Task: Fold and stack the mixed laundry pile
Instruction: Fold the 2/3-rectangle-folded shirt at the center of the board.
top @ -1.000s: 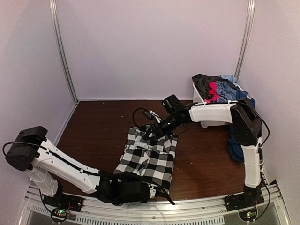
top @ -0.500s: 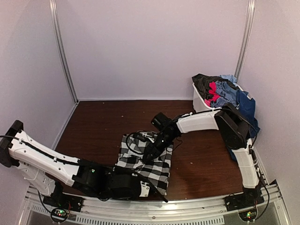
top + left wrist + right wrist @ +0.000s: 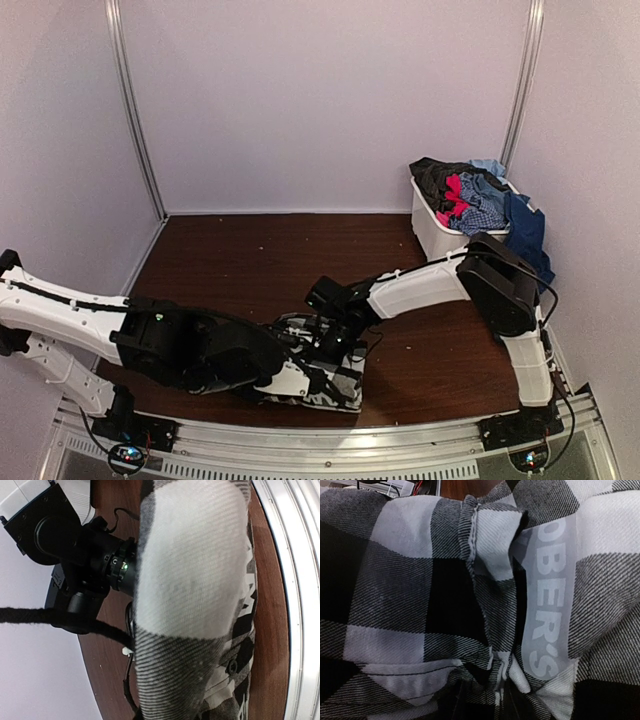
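Where the tabletop (image 3: 230, 260) meets its near edge, we see the black-and-white checked shirt (image 3: 345, 390) bunched beneath both arms. The left arm (image 3: 190, 345) is raised, its left jaws closed on the shirt's cloth. The right arm (image 3: 415, 285) bends down onto it, but we cannot tell the state of the right jaws. At the far right, the laundry pile (image 3: 465, 190) heaps in the white bin (image 3: 435, 238).

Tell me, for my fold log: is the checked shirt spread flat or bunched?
Bunched: the checked shirt shows gathered folds and overlapping layers beside its lettering.
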Robot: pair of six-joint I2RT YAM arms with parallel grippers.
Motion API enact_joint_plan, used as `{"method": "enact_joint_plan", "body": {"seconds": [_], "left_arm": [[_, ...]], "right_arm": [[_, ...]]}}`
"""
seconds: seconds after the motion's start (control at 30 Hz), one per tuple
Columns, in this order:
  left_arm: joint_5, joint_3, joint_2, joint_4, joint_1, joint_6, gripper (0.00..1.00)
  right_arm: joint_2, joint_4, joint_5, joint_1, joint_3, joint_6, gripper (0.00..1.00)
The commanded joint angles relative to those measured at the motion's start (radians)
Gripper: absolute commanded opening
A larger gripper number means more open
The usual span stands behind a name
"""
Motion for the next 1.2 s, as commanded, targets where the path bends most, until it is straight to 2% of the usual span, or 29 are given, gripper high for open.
{"method": "enact_joint_plan", "body": {"seconds": [0.0,0.2,0.43,0.6,0.73,0.93,1.07,1.17], "left_arm": [[0.007,0.048,-0.019,0.009,0.03,0.074,0.0],[0.058,0.038,-0.016,-0.008,0.034,0.086,0.0],[0.158,0.044,-0.047,-0.047,0.032,0.103,0.0],[0.168,0.045,-0.041,-0.057,0.032,0.114,0.0],[0.16,0.052,-0.035,-0.06,0.047,0.127,0.02],[0.183,0.073,-0.024,-0.039,0.111,0.191,0.05],[0.232,0.087,-0.015,0.02,0.192,0.254,0.06],[0.233,0.096,0.011,0.051,0.236,0.308,0.07]], "right_arm": [[-0.005,-0.048,0.044,0.024,-0.008,0.006,0.26],[-0.033,-0.171,0.092,-0.013,0.099,-0.059,0.38],[-0.046,-0.207,0.132,-0.188,0.231,-0.07,0.48],[0.029,-0.252,0.236,-0.281,0.349,-0.085,0.54],[0.112,-0.284,0.259,-0.293,0.406,-0.114,0.56],[0.202,-0.289,0.197,-0.289,0.441,-0.141,0.5],[0.202,-0.269,0.159,-0.268,0.384,-0.157,0.4],[0.202,-0.248,0.131,-0.253,0.353,-0.158,0.27]]}}
